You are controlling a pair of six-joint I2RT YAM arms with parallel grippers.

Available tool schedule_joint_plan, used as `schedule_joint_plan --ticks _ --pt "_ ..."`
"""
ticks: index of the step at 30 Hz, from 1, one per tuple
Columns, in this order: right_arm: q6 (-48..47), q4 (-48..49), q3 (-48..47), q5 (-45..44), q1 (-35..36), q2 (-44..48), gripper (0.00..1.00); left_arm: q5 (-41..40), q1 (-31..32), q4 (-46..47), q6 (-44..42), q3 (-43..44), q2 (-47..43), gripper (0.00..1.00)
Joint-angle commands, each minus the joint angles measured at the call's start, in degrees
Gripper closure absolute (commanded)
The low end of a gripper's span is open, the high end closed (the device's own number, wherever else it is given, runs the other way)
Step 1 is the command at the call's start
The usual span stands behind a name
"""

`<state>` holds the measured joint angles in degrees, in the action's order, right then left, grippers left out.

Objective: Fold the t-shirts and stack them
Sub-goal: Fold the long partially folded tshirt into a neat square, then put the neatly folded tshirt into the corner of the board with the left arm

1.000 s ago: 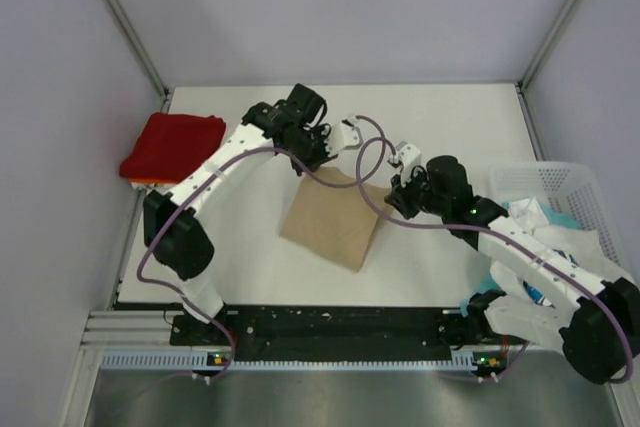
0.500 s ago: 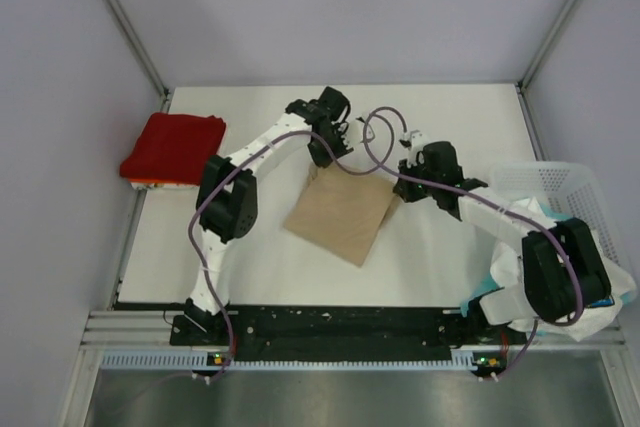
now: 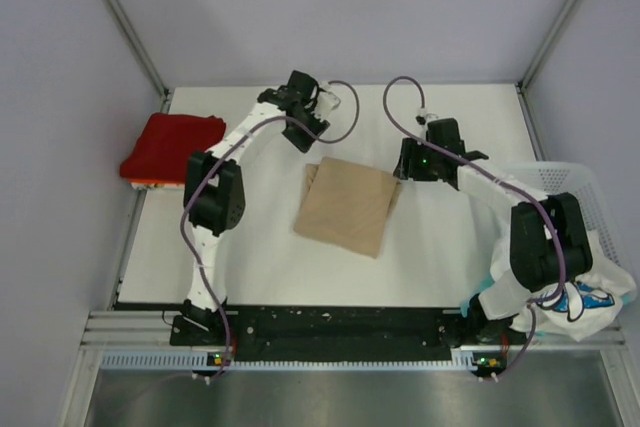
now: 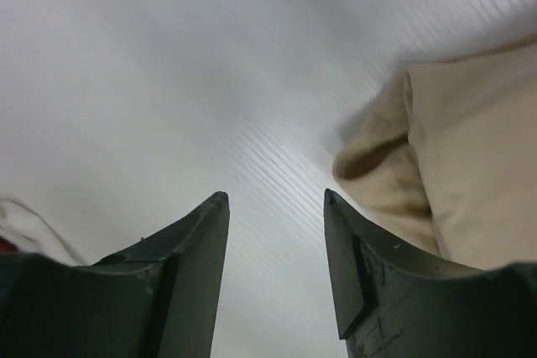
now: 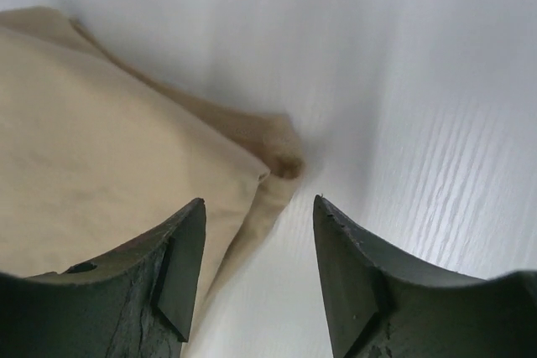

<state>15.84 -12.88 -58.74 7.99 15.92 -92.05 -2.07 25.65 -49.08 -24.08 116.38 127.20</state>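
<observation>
A tan t-shirt [image 3: 347, 205] lies folded flat in the middle of the white table. My left gripper [image 3: 304, 137] hovers just beyond its far left corner, open, with only bare table between the fingers; in the left wrist view the gripper [image 4: 275, 199] has the shirt's corner [image 4: 453, 173] off to its right. My right gripper [image 3: 403, 164] stands at the far right corner, also open and empty. In the right wrist view the gripper [image 5: 258, 200] has the tan cloth [image 5: 109, 148] by its left finger. A folded red t-shirt [image 3: 172, 145] rests at the table's left edge.
A white mesh basket [image 3: 560, 179] stands at the right edge, with white and teal printed shirts [image 3: 590, 292] spilling over its near side. An orange edge [image 3: 140, 183] shows under the red shirt. Purple cables loop above both wrists.
Both grippers went from shut to open, let go of the tan shirt's far corners and drew back toward the far side. The shirt now lies flat, folded.
</observation>
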Motion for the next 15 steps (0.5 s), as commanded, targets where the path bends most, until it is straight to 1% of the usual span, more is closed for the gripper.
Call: schedule_joint_plan --ticks 1,4,5,6,7,8,9,10,14,15 --pt "7.18 -1.10 5.20 5.71 -0.10 5.83 0.41 16.37 -3.41 3.97 13.60 -10.88 -13.36 0.44" --pt "7.89 0.58 5.75 8.09 -0.10 4.17 0.40 22.96 -3.68 10.21 17.65 -19.68 -17.06 0.38" --pt "8.07 0.49 4.87 8.01 -0.10 3.12 0.40 24.98 -3.76 11.36 19.05 -21.09 -17.24 0.37" --pt "8.16 0.58 3.91 8.01 -0.10 1.54 0.39 27.09 -3.94 11.90 20.28 -21.45 -16.72 0.30" --pt "8.42 0.49 3.03 8.09 -0.10 -0.04 0.40 28.94 -4.11 11.90 21.43 -21.19 -15.93 0.29" --pt "8.94 0.58 2.06 8.44 -0.10 -1.28 0.40 31.31 -4.46 11.90 21.87 -20.76 -14.71 0.14" --pt "9.21 0.84 1.27 9.23 -0.10 -2.86 0.40 32.73 -4.73 11.73 22.57 -20.23 -13.39 0.05" --pt "9.39 1.02 0.30 10.02 -0.10 -4.35 0.40 33.87 -5.08 11.29 23.19 -19.44 -12.07 0.01" --pt "10.35 1.37 -3.30 11.26 -0.19 -9.89 0.42 35.38 -6.84 9.36 23.81 -15.66 -5.84 0.01" --pt "10.79 1.46 -3.92 11.61 -0.10 -10.77 0.43 35.20 -7.28 8.74 25.46 -14.61 -4.78 0.01"
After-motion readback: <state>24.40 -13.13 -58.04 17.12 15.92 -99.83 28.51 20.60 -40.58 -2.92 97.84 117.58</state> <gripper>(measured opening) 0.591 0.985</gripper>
